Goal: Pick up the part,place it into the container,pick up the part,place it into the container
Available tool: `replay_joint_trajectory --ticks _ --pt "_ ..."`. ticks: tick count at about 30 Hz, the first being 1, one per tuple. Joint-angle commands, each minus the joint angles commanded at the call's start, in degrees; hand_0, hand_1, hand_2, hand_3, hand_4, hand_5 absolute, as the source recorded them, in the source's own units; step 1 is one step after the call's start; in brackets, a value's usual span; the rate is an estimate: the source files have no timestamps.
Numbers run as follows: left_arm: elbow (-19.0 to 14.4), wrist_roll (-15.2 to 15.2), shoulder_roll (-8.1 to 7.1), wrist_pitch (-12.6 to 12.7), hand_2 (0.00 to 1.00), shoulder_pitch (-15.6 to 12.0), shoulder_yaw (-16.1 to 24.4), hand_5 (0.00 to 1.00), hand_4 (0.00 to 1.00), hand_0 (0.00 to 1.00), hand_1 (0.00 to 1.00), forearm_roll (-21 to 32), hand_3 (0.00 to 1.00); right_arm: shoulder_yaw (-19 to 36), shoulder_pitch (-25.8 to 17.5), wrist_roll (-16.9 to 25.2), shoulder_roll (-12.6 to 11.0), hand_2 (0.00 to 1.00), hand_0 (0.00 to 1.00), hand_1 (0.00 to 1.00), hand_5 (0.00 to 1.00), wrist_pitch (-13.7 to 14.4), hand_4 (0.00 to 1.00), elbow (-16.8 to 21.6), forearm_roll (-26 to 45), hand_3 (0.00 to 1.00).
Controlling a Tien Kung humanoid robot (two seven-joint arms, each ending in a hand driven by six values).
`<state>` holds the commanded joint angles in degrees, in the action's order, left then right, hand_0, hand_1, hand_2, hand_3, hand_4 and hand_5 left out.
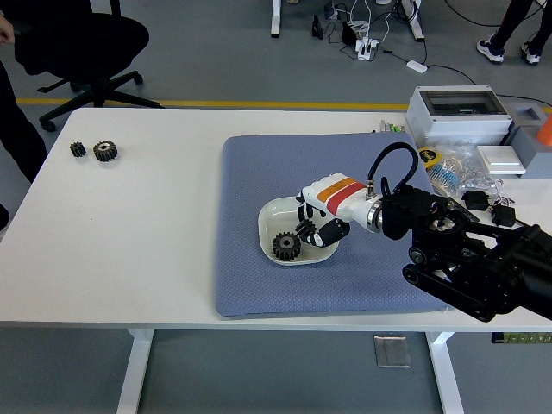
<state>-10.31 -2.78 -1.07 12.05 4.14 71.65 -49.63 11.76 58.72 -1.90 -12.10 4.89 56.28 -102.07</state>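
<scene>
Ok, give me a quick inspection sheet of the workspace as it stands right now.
Surface: white table with a blue mat.
Job's things: white bowl on the mat, one black gear inside it; two more gears near the table's far left.
Clutter: grey box and bagged parts at far right.
Grippers: right hand over the bowl, fingers curled around another small gear; left not in view.
Cables: black cable looping off the right wrist.
Surroundings: office chair, floor cables.
</scene>
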Motion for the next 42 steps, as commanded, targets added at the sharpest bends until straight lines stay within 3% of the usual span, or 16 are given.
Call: replay_joint_trajectory --ticks 4,5,10,11,21,26,30,34,35,40,41,42 --pt "0.00 -0.11 -0.01 -0.12 0.784 0.00 -0.06 0.597 0.668 0.750 0.743 -0.10 0.586 0.90 -0.16 -0.29 -0.62 0.603 0.227 0.446 0.329 -1.13 0.902 0.28 -0.78 0.551" --pt "0.00 -0.13 0.00 -0.18 0.785 0.02 -0.06 0.591 0.666 0.750 0.745 -0.11 0.587 1.17 -0.16 -0.19 -0.79 0.681 0.278 0.468 0.350 -1.19 0.934 0.33 -0.86 0.602" --pt "0.00 -0.17 0.00 -0.32 0.785 0.17 0.00 0.591 0.666 0.750 0.745 -0.22 0.587 2.54 -0.10 -0.02 -1.58 0.681 0.278 0.468 0.350 -1.05 0.934 0.52 -0.95 0.602" --pt "0.00 -0.18 0.01 -0.33 0.785 0.21 0.02 0.592 0.666 0.751 0.746 -0.26 0.586 2.97 -0.15 0.06 -1.79 0.679 0.284 0.468 0.322 -0.92 0.897 0.63 -0.96 0.596" --pt "0.00 -0.16 0.14 -0.35 0.787 0.43 0.24 0.592 0.666 0.751 0.747 -0.26 0.588 11.46 -2.39 1.28 -5.02 0.675 0.284 0.469 0.323 2.44 0.882 2.75 0.45 0.584" --pt "0.00 -0.09 0.18 -0.35 0.787 0.34 0.51 0.592 0.667 0.751 0.747 -0.28 0.589 16.10 -4.57 2.37 -7.07 0.673 0.303 0.469 0.366 7.51 0.900 1.37 10.96 0.563" --pt "0.00 -0.20 0.20 -0.38 0.787 0.27 0.89 0.594 0.668 0.751 0.748 -0.84 0.589 18.25 -6.12 3.44 -8.76 0.665 0.293 0.473 0.409 8.35 0.915 0.58 20.64 0.555" --pt "0.00 -0.19 0.30 -0.33 0.787 0.19 1.29 0.594 0.668 0.751 0.748 -1.18 0.589 22.05 -9.21 7.11 -11.22 0.665 0.293 0.473 0.409 6.26 0.915 2.19 30.33 0.555" --pt "0.00 -0.18 0.32 -0.32 0.787 0.17 1.36 0.597 0.667 0.751 0.748 -1.21 0.589 23.33 -10.27 7.98 -11.89 0.701 0.415 0.542 0.603 5.24 0.966 2.77 32.93 0.578" --pt "0.00 -0.25 0.49 -0.32 0.787 0.27 1.51 0.597 0.667 0.751 0.748 -1.53 0.589 28.78 -15.60 9.24 -14.73 0.701 0.415 0.542 0.603 -0.13 0.966 5.53 44.85 0.578" --pt "0.00 -0.26 0.51 -0.36 0.787 0.30 1.43 0.597 0.667 0.751 0.747 -1.52 0.588 29.96 -16.80 9.04 -15.11 0.758 0.554 0.622 0.763 -1.32 0.998 6.03 47.38 0.649" --pt "0.00 -0.27 0.55 -0.39 0.787 0.30 1.44 0.597 0.667 0.751 0.747 -1.58 0.588 31.35 -18.15 8.93 -15.38 0.758 0.554 0.622 0.763 -2.56 0.998 6.53 49.62 0.649"
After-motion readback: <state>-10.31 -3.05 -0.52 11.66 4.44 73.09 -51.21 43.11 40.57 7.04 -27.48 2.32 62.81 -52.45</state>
